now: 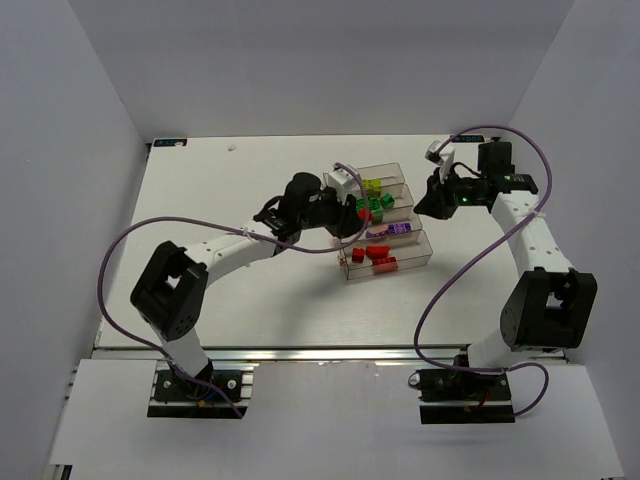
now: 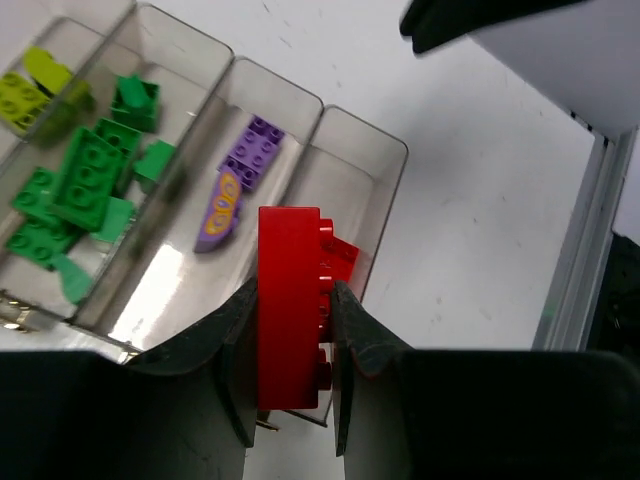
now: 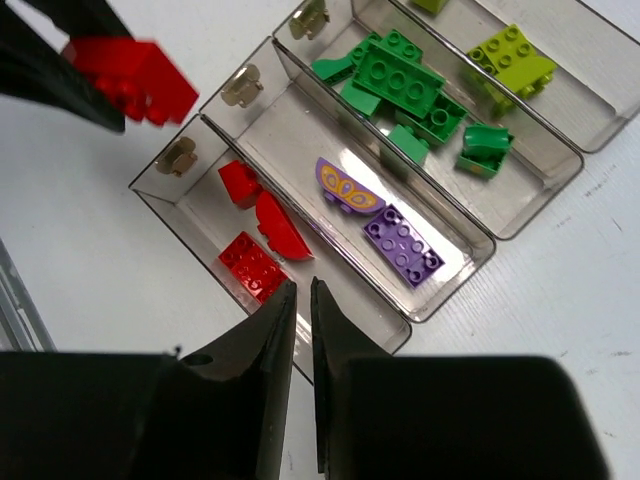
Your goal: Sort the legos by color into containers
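The left fingers (image 2: 245, 310) pinch a red brick (image 2: 288, 250) by its long sides, studs turned sideways, so it hangs on edge above the left end of the red tray (image 3: 200, 195). That is the nearest of the four trays and the right one for it: three red legos (image 3: 252, 265) already lie there. Gripped across its narrow width, the brick can probably drop straight between the tray walls when released. Whether it is fully over the tray or just short of its end wall I cannot tell.

The other trays are sorted the same way. The purple tray (image 3: 290, 125) is next, then the green tray (image 3: 520, 195), with the yellow-green tray (image 3: 590, 95) farthest. No loose legos show on the white surface (image 1: 230, 200) around them, so this looks like a late step in the job.

The left arm (image 1: 215, 250) rises from its near-left base to a raised elbow, then reaches right and far, with its wrist tipped down over the trays' left ends.

The right fingers (image 3: 285, 320) are drawn almost together, a thin slit with nothing in it. They hover off the right ends of the purple and green trays, clear of the drop. The right arm (image 1: 530, 235) climbs from its near-right base and runs far along the right side. It folds left at the wrist and points down at the trays' right ends, seemingly waiting.
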